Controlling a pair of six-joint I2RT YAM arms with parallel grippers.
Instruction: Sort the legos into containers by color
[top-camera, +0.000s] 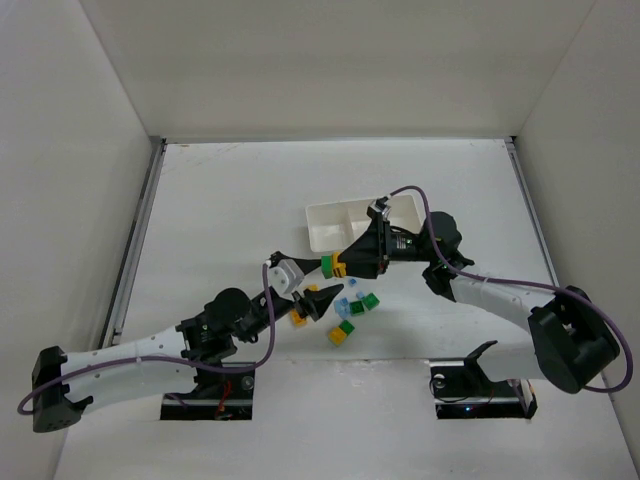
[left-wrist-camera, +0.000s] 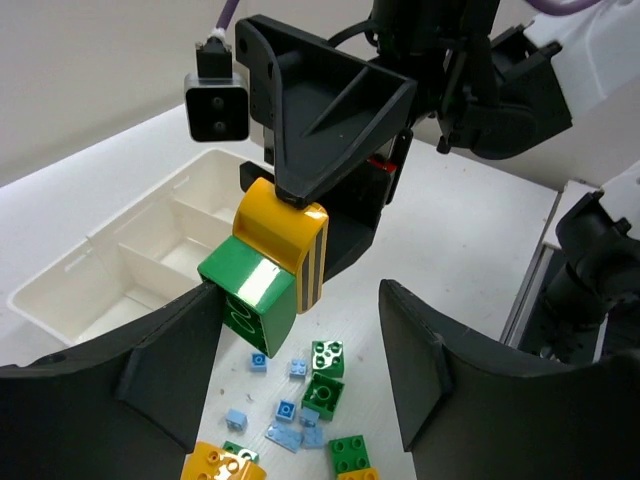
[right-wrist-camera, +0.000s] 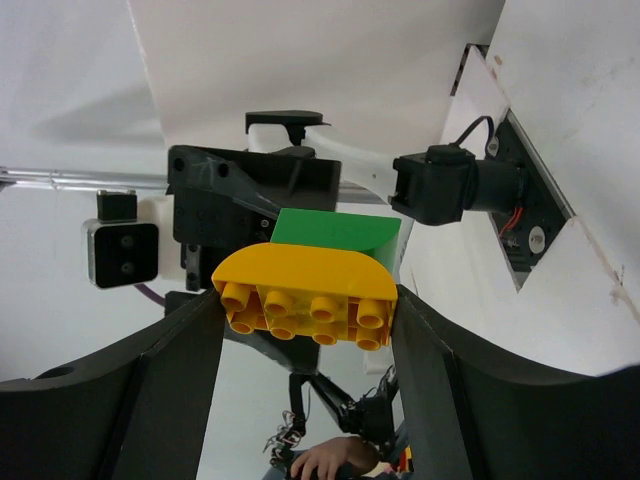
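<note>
White table, yellow-green lego stack clamped between right fingers

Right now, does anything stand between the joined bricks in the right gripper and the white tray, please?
Nothing visible does: the yellow-green bricks in the right gripper hang beside the tray, with open space between.
</note>
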